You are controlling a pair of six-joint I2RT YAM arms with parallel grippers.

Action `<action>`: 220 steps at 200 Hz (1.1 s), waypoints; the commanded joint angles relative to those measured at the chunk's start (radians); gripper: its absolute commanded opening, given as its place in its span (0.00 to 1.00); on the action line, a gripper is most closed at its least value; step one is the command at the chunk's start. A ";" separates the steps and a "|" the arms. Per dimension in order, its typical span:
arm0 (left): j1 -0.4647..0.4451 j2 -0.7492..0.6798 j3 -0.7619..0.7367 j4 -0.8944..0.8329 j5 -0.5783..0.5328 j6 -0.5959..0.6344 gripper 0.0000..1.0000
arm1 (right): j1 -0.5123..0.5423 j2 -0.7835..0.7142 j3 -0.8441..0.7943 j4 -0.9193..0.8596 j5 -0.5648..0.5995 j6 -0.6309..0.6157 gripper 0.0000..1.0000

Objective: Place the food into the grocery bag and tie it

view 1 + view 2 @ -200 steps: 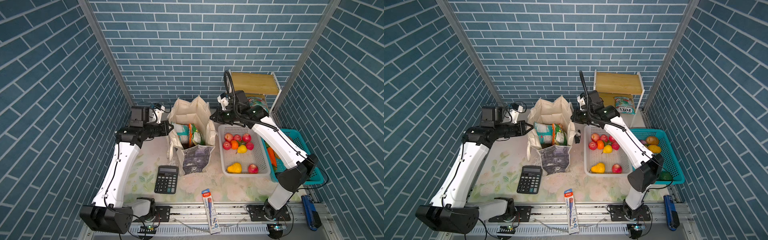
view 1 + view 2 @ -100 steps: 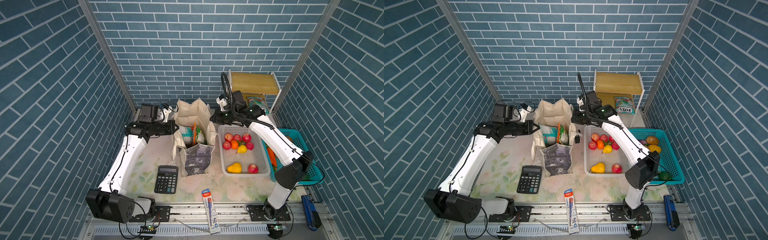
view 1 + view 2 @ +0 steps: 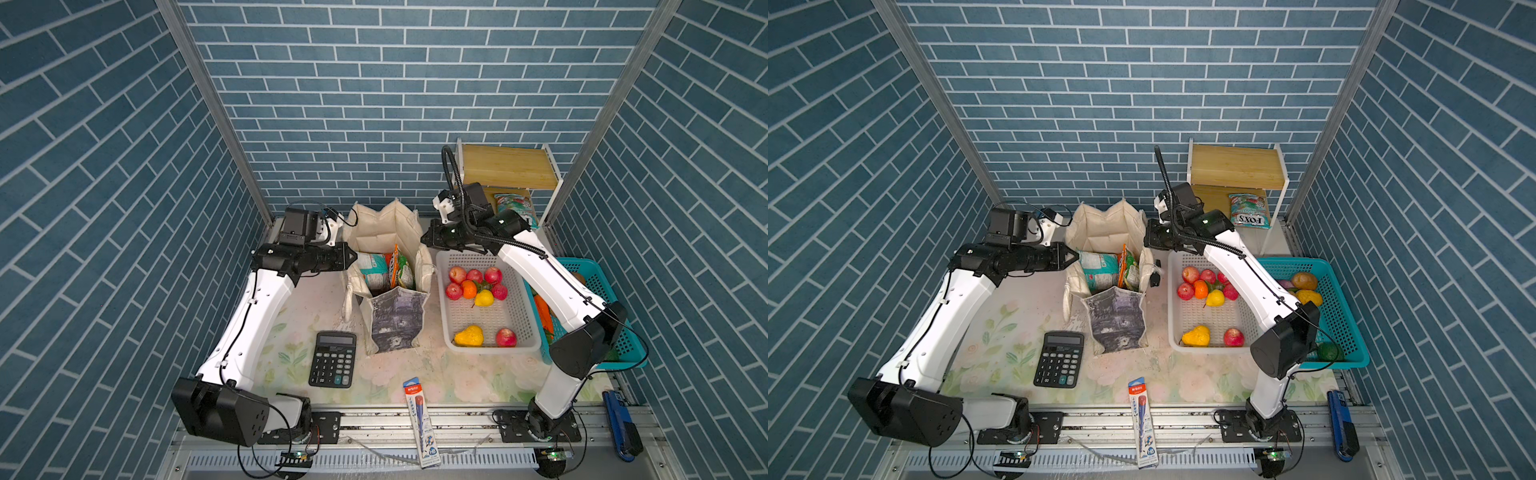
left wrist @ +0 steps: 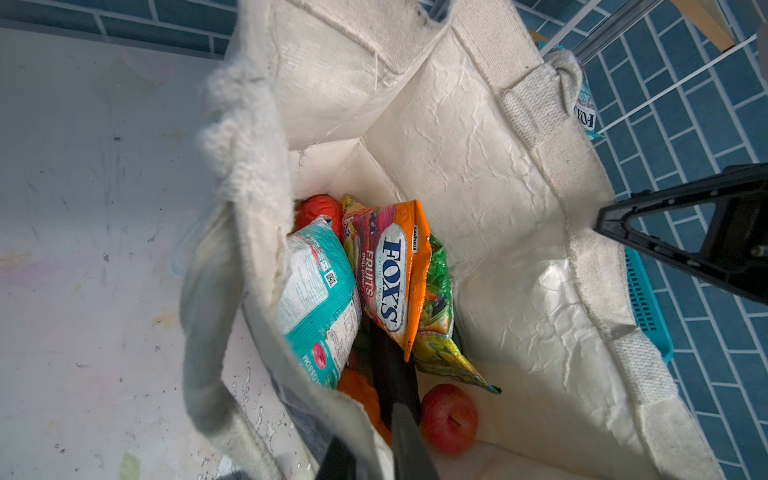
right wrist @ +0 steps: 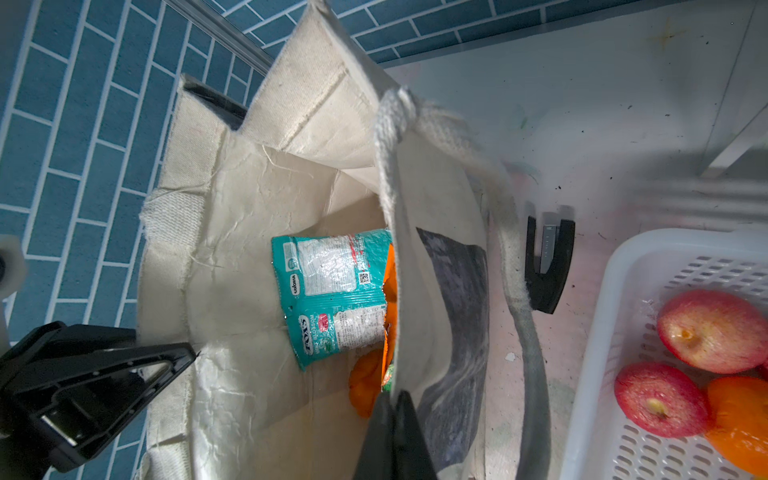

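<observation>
Straddling the grocery bag (image 3: pixel 390 232) mid-table, both arms sit at its rim. L gripper (image 3: pixel 352 255) at left rim, jaws slightly apart w/ cloth between, loose by the look. R gripper (image 3: pixel 423 241) pinched shut on right rim.

Food inside: teal packet (image 4: pixel 320 291), orange packet (image 4: pixel 390 282), red fruit (image 4: pixel 449 415). Loose fruit (image 3: pixel 473 286) lies in white basket (image 3: pixel 442 316), right.

For tying, prob. key: left strap (image 3: pixel 346 299) droops straight below L jaws, right strap (image 5: pixel 532 353) beside R jaws. Bag floor hidden; dark shape (image 4: pixel 390 374) under the packets unclear.
</observation>
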 commanded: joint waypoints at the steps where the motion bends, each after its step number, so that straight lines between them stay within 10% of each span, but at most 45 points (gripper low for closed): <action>1: -0.005 -0.028 0.011 -0.018 -0.019 0.015 0.27 | 0.002 -0.042 -0.003 0.047 0.011 -0.022 0.00; 101: -0.005 -0.099 0.030 -0.095 -0.139 0.008 0.72 | 0.002 -0.087 -0.058 0.064 0.037 -0.022 0.00; 220: 0.038 -0.333 0.020 -0.155 -0.301 -0.115 0.71 | -0.004 -0.108 -0.090 0.080 0.048 -0.045 0.00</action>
